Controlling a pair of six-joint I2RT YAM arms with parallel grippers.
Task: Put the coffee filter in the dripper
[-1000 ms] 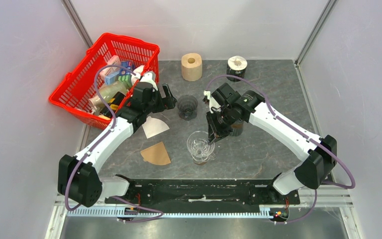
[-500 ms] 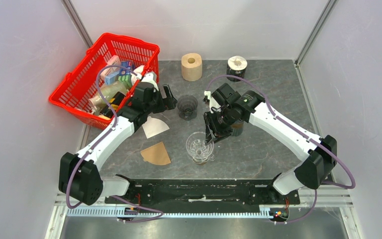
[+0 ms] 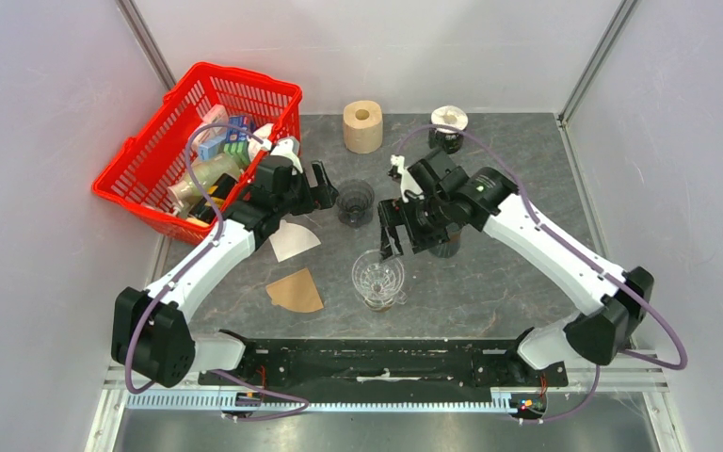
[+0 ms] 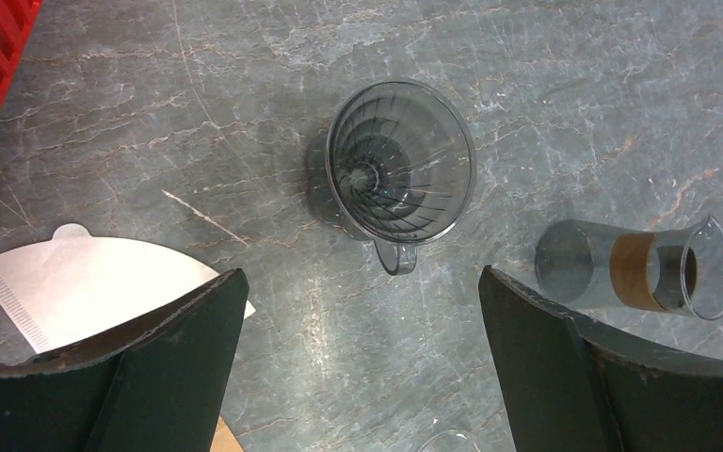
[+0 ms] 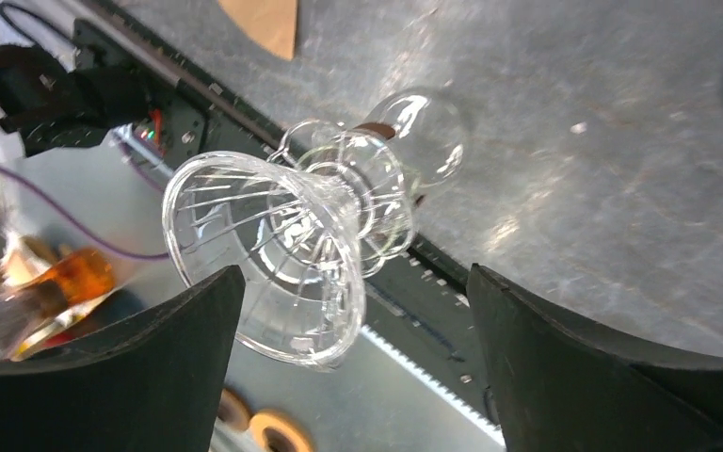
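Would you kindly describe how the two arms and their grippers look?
Both arms have white link shells and black joints; the left arm and right arm each carry a looping purple cable. The left gripper and right gripper have broad, black fingers.

Two matching arms rise from a shared black mounting rail (image 3: 377, 363). The left arm (image 3: 209, 259) and the right arm (image 3: 546, 240) wear glossy white shells over their long links, with bulky black housings at every joint. A thin purple cable (image 3: 184, 155) loops loosely outside each arm, running from base to wrist. A small green light (image 3: 479, 185) glows on the right arm's wrist housing. The left hand (image 4: 362, 276) and the right hand (image 5: 353, 273) each carry two broad, matte, dark fingers (image 4: 165, 367) with slanted tips. A pale toothed strip (image 3: 358, 403) runs along the frame just below the rail.
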